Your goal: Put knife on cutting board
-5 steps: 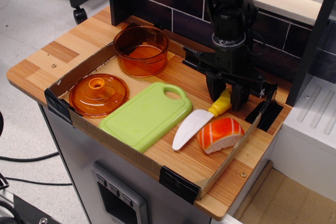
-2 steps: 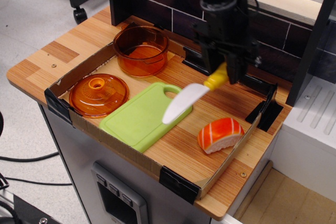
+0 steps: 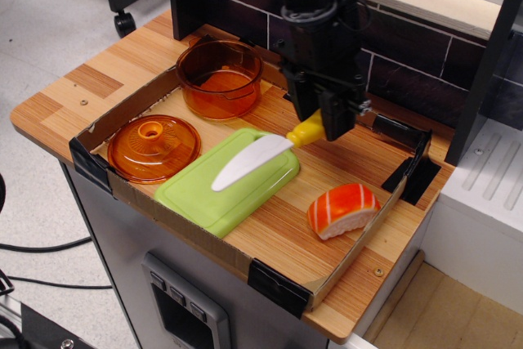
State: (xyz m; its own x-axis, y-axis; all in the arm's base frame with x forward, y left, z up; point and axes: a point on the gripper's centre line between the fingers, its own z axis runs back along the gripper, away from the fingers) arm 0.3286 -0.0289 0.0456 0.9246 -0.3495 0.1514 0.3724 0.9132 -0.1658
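Note:
My gripper (image 3: 315, 128) is shut on the yellow handle of the toy knife (image 3: 249, 160). It holds the knife in the air, with the white curved blade pointing down-left over the cutting board. The cutting board (image 3: 212, 190) is a light-green rectangle with rounded corners, lying flat in the cardboard tray at front centre. Its handle-hole end is hidden behind the knife and gripper. The blade hovers above the board's far half; I cannot tell whether its tip touches the board.
An orange-and-white sushi piece (image 3: 343, 208) lies right of the board. A round orange lid (image 3: 154, 146) sits left of the board, an orange transparent pot (image 3: 219, 77) behind it. The low cardboard tray wall (image 3: 204, 239) rings everything; a dark tiled backsplash (image 3: 409, 63) stands behind.
The gripper took the knife off the tray floor beside the sushi, lifted it and carried it left. The blade now hangs over the cutting board.

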